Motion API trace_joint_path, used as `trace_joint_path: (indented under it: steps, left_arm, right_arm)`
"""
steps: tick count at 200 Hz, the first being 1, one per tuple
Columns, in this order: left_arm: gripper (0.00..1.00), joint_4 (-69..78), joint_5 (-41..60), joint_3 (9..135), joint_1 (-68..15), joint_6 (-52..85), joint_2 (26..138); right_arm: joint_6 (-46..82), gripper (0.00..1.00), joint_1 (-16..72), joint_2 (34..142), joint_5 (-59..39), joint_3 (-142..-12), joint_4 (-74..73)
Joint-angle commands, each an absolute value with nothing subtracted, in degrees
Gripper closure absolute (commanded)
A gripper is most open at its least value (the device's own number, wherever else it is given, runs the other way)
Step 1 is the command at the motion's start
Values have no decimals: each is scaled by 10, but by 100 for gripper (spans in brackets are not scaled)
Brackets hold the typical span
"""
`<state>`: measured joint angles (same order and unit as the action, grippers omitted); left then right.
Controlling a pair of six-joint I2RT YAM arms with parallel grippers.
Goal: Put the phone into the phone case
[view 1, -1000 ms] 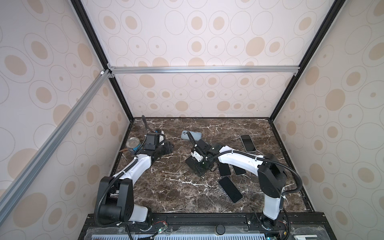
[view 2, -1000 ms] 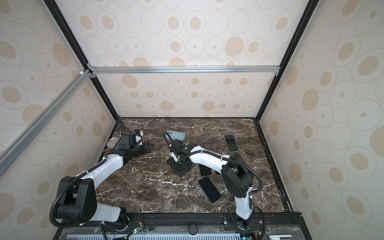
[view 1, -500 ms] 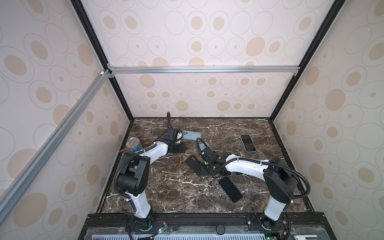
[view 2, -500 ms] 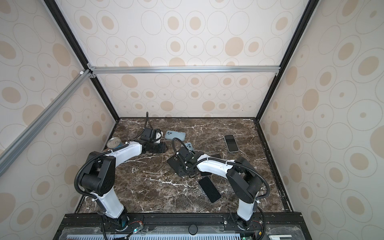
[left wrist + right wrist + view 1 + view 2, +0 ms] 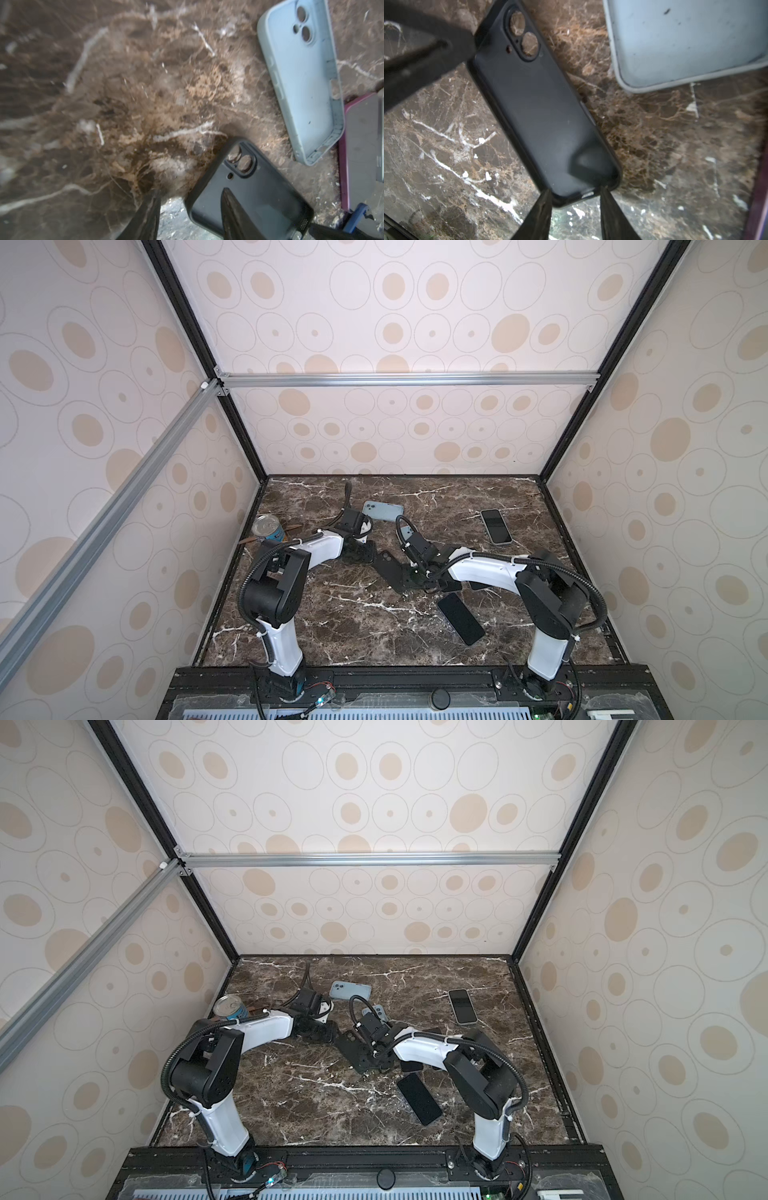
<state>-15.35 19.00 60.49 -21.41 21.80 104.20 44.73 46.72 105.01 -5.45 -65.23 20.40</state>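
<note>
1. Phone [image 5: 460, 619]: flat on the table [image 5: 332, 635], near the right gripper [image 5: 575, 189]; untouched, outside the case [image 5: 391, 569].
2. Left gripper [image 5: 190, 192]: moved over from beside the can [image 5: 268, 526] to the case's camera end; jaws part open, one finger inside the rim, one outside.
3. Right gripper: shifted to the opposite end; jaws either side of it, whether clamped cannot tell.
4. Likely meaning: case being steadied; phone pickup still ahead.

Far from my left gripper [image 5: 190, 192] the marble table [image 5: 62, 83] blurs; beside it, the maroon-edged phone [image 5: 361, 145] runs off-frame.
</note>
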Motion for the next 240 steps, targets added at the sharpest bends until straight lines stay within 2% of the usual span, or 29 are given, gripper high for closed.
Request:
trace_joint_path:
  steps: [1, 66, 138, 183, 240]
  left_arm:
    - [54, -144, 198, 593, -225, 227, 1046]
    - [61, -138, 186, 533, -242, 241, 1016]
    - [61, -141, 159, 412, -250, 256, 898]
    - [61, -129, 182, 346, -249, 287, 831]
    - [61, -153, 178, 338, -250, 306, 782]
  right_arm:
    - [455, 60, 457, 1065, -70, -643, 195]
    - [433, 60, 443, 1072, -87, -647, 198]
    - [396, 60, 441, 1112, -116, -705, 233]
    - [400, 60, 441, 1122, -147, -714, 214]
    - [391, 60, 441, 1113, -146, -724, 235]
